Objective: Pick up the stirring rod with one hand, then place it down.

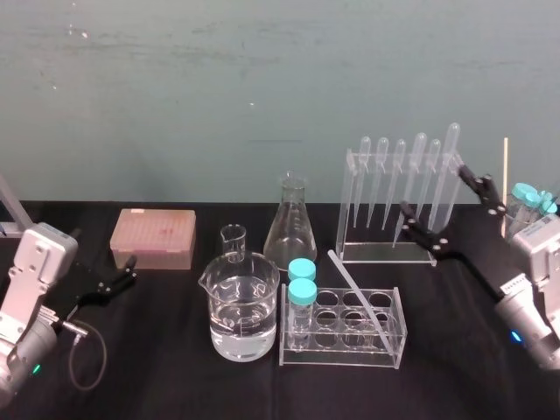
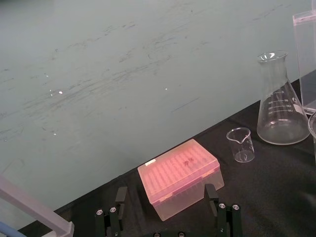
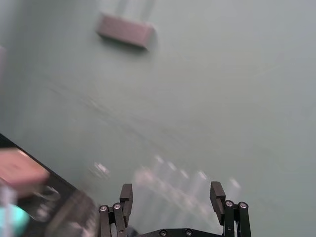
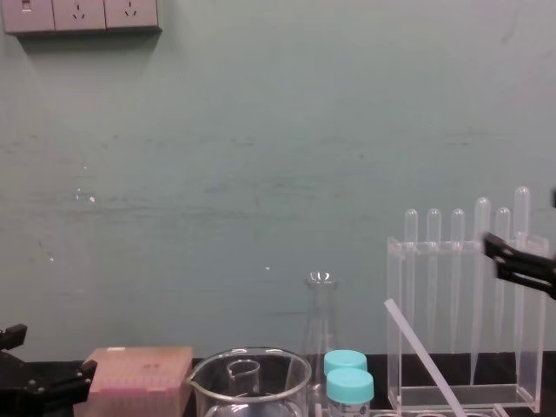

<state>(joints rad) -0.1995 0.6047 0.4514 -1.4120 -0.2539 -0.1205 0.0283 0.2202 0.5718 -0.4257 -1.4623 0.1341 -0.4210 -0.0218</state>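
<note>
1. The stirring rod (image 1: 359, 297) is thin, straight and translucent white, of even thickness. It stands tilted in the clear test tube rack (image 1: 385, 357). Its lower end is down in the rack's right part, and its upper end rises to the back left above the rack's top, as the chest view (image 4: 423, 358) shows from the side.
2. The right gripper (image 1: 433, 189) is black with blocky fingers spread wide and empty. It is raised before the pipette stand (image 1: 350, 206), apart from the rod.

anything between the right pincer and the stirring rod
Nothing visible. The open right pincer hangs raised by the pipette rack; the stirring rod leans in the tube rack nearer the robot, upper end free. Left pincer parked far left.
</note>
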